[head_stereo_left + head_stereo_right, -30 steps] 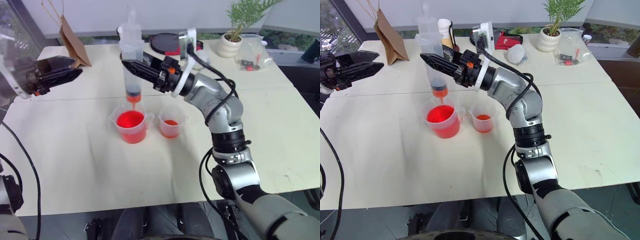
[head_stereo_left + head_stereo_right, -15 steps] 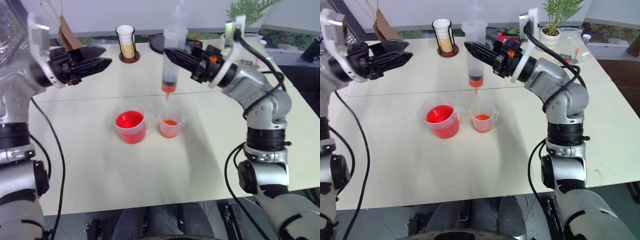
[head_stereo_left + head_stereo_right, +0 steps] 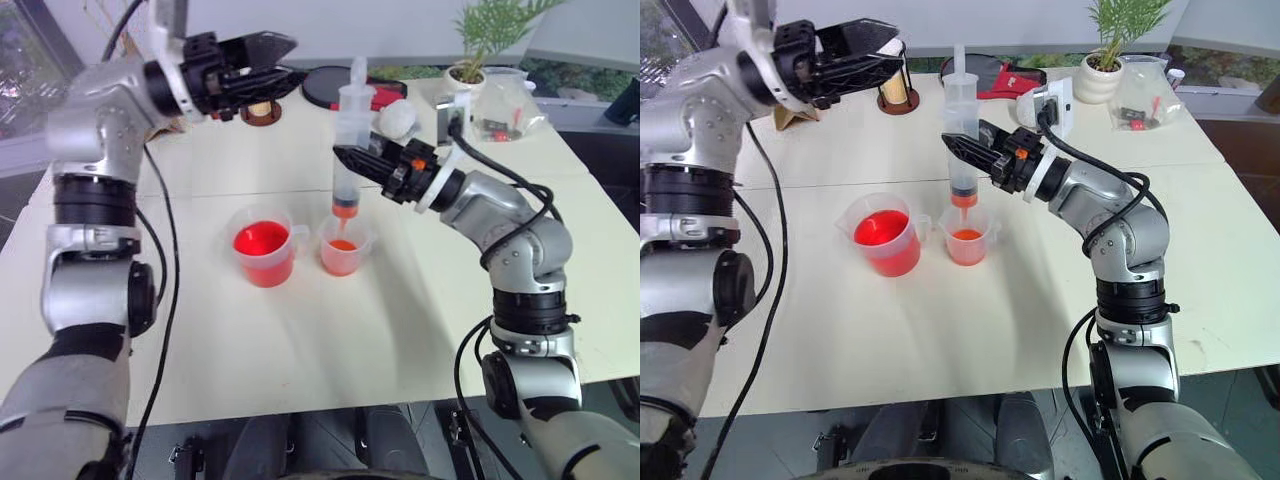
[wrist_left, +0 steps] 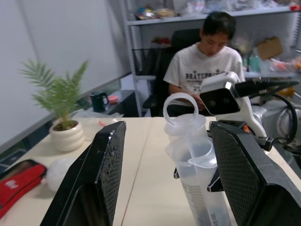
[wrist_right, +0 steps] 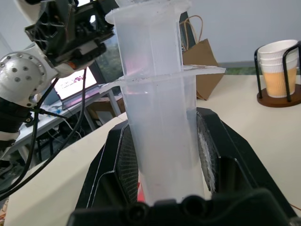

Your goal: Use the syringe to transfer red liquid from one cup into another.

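Black right fingers around syringe

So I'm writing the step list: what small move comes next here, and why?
Probably bring the left gripper across to the plunger top and press. The right gripper holds the syringe upright, its orange tip just above the smaller cup, and the left gripper is open and empty.

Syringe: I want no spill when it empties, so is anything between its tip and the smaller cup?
Nothing visible. The syringe, gripped upright in the right claw, hangs with its orange tip straight above the open smaller cup.
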`<state>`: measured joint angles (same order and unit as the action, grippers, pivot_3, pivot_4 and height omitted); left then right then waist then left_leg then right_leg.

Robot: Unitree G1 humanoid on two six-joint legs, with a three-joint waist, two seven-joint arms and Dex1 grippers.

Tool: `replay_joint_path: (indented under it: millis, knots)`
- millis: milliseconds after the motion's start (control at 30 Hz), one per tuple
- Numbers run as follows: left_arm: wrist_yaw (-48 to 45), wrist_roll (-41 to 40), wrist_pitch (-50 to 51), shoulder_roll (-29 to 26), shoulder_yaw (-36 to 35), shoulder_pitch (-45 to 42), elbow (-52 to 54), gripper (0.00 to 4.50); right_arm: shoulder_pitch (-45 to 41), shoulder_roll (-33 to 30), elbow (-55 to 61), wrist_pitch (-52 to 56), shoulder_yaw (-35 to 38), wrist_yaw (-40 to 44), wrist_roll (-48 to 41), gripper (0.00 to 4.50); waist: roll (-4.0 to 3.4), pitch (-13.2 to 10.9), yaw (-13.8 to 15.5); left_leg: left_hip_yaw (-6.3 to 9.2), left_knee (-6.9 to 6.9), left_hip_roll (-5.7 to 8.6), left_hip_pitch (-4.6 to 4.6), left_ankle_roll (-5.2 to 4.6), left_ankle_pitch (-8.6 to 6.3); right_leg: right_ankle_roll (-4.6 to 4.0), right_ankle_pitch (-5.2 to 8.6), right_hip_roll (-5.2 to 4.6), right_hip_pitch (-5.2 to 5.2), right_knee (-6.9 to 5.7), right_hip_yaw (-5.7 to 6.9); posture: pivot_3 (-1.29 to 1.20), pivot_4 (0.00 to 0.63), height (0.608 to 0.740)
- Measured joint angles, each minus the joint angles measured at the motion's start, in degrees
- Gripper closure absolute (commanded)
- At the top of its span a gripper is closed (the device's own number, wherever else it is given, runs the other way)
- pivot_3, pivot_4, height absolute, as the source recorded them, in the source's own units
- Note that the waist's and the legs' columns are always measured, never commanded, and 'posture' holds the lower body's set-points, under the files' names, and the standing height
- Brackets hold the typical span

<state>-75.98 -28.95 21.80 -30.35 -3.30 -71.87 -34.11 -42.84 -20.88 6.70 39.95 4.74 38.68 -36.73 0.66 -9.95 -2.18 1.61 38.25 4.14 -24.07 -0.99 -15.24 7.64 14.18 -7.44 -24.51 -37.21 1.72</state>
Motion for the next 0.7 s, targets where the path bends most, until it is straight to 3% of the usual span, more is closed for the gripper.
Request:
replay_joint_path:
  millis: [367,467,600,700]
  knots:
    - [-1.31,5.08,-9.96,8.26,0.62,-5.66,-11.80,1.61,1.36,-0.46,2.58,-0.41,-0.99,-0.26,0.48,3.11,0.02,-0.01,-0.01,0.00,0.00,0.00,-0.01,-0.02,-0.01,0.01,0.00,0.01,0.00,0.01,0.02,0.00,0.150,0.740]
    - [-1.42,5.98,-11.63,9.52,0.58,-7.40,-14.78,2.50,1.90,-0.45,3.02,-0.39,-1.17,-0.56,0.48,3.11,0.03,-0.02,0.02,-0.01,0.01,0.00,-0.01,-0.03,-0.01,0.01,0.00,0.00,0.00,0.01,0.02,0.00,0.150,0.740]
    - [-2.71,6.46,-13.47,10.89,0.54,-7.71,-16.13,4.47,2.03,-0.57,3.51,-0.40,-1.06,-1.37,0.65,3.11,0.03,-0.02,0.06,-0.01,0.02,0.00,-0.01,-0.04,-0.02,0.01,0.00,0.00,0.01,0.01,0.02,0.00,0.150,0.740]
    - [-3.05,6.76,-13.69,11.29,0.51,-7.70,-16.73,4.47,2.43,-0.64,3.55,-0.40,-0.96,-1.65,0.66,3.11,0.03,-0.02,0.01,-0.01,0.02,0.00,-0.01,-0.04,-0.02,0.01,0.00,0.00,0.01,0.01,0.02,0.00,0.150,0.740]
